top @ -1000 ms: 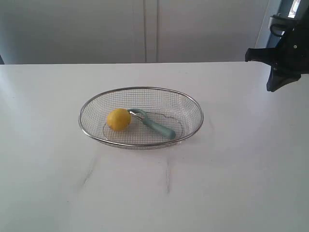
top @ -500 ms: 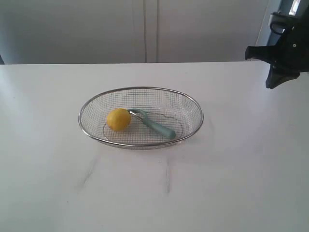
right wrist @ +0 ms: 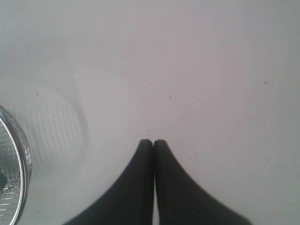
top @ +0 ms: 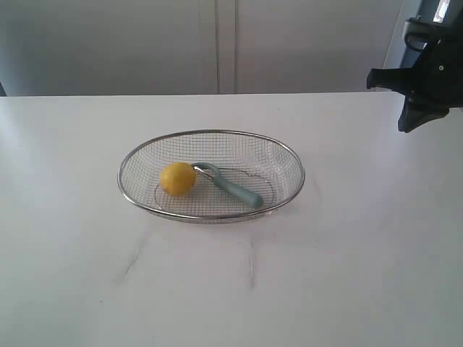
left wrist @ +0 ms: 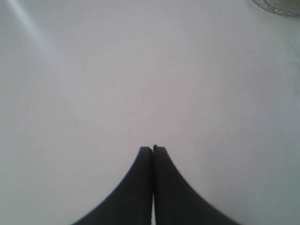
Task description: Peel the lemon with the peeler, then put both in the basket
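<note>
We see the basket (top: 210, 134) a bit left of centre in the exterior view, on the white table (top: 347, 253). The lemon (top: 177, 179) lies inside it, on the left part of the mesh floor. The peeler (top: 233, 187) lies inside too, just right of the lemon. Its curved head is up against the lemon, touching or nearly so, we cannot tell which. Its teal handle runs down to the right. Whether the lemon skin is cut is too small for us to tell.

The right arm (top: 428, 76) sits at the upper right edge of the frame, above the table and well apart from the basket.

On the left gripper (left wrist: 153, 149) we see the two dark fingers pressed flat together, nothing between them, bare table under them. A sliver of basket mesh shows far from the tips.

The right gripper (right wrist: 153, 142) is the same: fingers closed tight on each other and empty, over bare table, with the basket rim off to one side, apart from the tips
</note>
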`<state>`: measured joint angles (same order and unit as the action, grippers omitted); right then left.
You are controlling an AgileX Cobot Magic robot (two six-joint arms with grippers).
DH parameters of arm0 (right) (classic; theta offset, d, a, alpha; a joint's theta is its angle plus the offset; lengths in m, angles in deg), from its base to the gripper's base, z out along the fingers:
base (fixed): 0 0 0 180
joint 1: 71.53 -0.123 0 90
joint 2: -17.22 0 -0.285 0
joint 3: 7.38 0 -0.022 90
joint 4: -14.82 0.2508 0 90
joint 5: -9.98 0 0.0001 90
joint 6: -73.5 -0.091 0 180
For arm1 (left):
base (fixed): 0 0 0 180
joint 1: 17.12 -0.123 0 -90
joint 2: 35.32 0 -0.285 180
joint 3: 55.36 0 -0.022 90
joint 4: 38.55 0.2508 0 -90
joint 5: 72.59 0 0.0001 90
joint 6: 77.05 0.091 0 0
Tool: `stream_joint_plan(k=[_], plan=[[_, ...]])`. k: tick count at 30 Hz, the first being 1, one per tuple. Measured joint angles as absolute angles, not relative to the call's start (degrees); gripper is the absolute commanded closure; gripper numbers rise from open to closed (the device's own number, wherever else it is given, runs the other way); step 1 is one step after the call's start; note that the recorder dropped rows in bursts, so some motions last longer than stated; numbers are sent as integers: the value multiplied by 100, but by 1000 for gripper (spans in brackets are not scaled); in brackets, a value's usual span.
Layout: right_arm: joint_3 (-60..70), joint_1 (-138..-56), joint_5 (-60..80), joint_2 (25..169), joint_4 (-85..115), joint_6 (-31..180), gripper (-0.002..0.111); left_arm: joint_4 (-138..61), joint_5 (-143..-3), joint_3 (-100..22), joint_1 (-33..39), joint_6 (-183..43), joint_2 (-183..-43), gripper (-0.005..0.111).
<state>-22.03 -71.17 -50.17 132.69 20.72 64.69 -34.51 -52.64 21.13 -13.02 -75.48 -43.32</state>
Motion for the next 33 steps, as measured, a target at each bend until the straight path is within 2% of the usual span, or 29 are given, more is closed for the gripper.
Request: stream_joint_plan(k=[18,23,33], plan=[[-2203,-7117,-4995,13269,2072,6469,108,-3451,-5299,2126,-1302,-7548,-4332,107],[-2203,-7117,-4995,13269,1954,7174,108,-3451,-5310,2126,-1302,-7548,-4332,107],[-2203,-7117,-4995,13269,1950,7269,108,-3451,-5310,2126,-1302,-7548,-4332,107]])
